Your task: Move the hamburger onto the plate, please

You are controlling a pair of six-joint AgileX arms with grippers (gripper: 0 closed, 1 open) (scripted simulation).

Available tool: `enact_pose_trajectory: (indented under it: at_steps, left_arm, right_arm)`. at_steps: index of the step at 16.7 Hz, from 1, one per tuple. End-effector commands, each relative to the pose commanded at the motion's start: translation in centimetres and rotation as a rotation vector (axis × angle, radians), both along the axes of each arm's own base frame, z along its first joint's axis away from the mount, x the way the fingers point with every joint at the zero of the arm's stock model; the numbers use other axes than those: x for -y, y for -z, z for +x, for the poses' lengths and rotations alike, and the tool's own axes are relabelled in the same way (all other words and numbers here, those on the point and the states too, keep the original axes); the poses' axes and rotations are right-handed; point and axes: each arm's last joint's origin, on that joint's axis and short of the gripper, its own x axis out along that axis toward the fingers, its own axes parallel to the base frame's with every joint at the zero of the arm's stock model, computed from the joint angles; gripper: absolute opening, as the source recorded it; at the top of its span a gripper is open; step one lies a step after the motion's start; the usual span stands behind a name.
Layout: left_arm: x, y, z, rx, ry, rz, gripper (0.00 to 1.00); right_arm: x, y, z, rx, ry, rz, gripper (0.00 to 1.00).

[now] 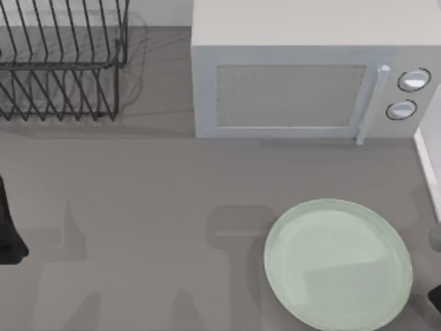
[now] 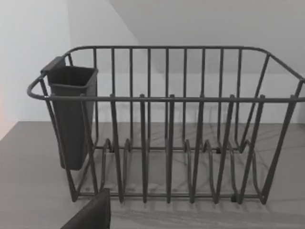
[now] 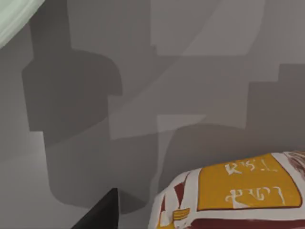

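Jaws of neither gripper could be read as released or clenched; a dark part of the left gripper (image 2: 90,215) showed in the left wrist view, and a dark part of the right gripper (image 3: 101,213) in the right wrist view, too little of either to tell. In the top view the left arm (image 1: 8,234) sat at the table's (image 1: 138,207) 9 o'clock edge; the right arm (image 1: 435,296) sat at the 4 o'clock edge, just beside the plate (image 1: 337,265); the pale green plate lay at about 5 o'clock, bare. In the right wrist view the hamburger (image 3: 233,195), with an orange-yellow patch bearing white marks, lay on the grey table close under the camera, near the right gripper and apart from the plate's rim; it was not on the plate. A microwave (image 1: 303,83) stood at 1 o'clock; a wire dish rack (image 1: 62,62) stood at 11 o'clock, facing the left wrist camera, with a dark cup (image 2: 71,114) hung on one end.
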Motion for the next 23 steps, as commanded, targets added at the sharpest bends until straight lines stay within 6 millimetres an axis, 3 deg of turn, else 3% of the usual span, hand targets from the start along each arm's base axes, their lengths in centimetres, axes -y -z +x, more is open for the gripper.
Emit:
enact_pose_trajectory:
  at_steps: [13, 21, 22, 23]
  left_arm:
    - [0.0, 0.0, 0.0, 0.0, 0.0, 0.0, 1.0]
    - [0.0, 0.0, 0.0, 0.0, 0.0, 0.0, 1.0]
    - [0.0, 0.0, 0.0, 0.0, 0.0, 0.0, 1.0]
    - [0.0, 0.0, 0.0, 0.0, 0.0, 0.0, 1.0]
  right_arm:
    - [0.0, 0.0, 0.0, 0.0, 0.0, 0.0, 0.02]
    - [0.0, 0.0, 0.0, 0.0, 0.0, 0.0, 0.0]
    - [0.0, -2.2, 0.3, 0.027, 0.002, 0.017, 0.0]
    - [0.0, -2.3, 0.3, 0.027, 0.002, 0.017, 0.0]
